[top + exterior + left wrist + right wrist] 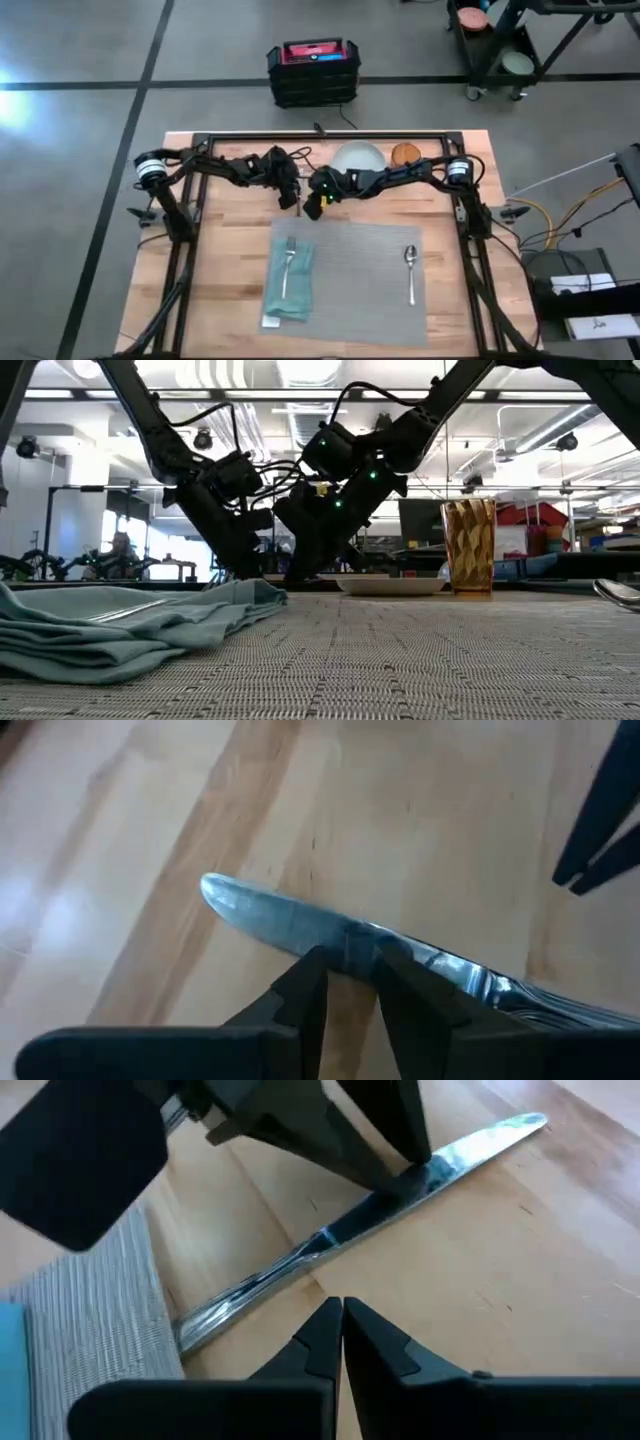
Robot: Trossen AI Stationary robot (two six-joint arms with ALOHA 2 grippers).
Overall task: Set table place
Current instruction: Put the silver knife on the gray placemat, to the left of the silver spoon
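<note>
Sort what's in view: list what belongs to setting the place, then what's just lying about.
Job: placemat, napkin, fork, spoon, knife lying under open left pincer, plate, glass, right pincer shut beside the knife.

Lying about: black crate on the floor, cart.

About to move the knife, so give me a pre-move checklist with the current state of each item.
1. Left gripper holds the knife: not yet, fingers are apart over the blade.
2. Knife lifted off the table: not yet; it lies on the wood.
3. Right gripper clear of the knife: ok, shut, empty, beside the handle and apart from it.
4. Room on the mat next to the spoon: ok, bare weave there.
5. Fork on the napkin: ok.
6. Plate and glass on the mat: not ok, both stand beyond its far edge.
</note>
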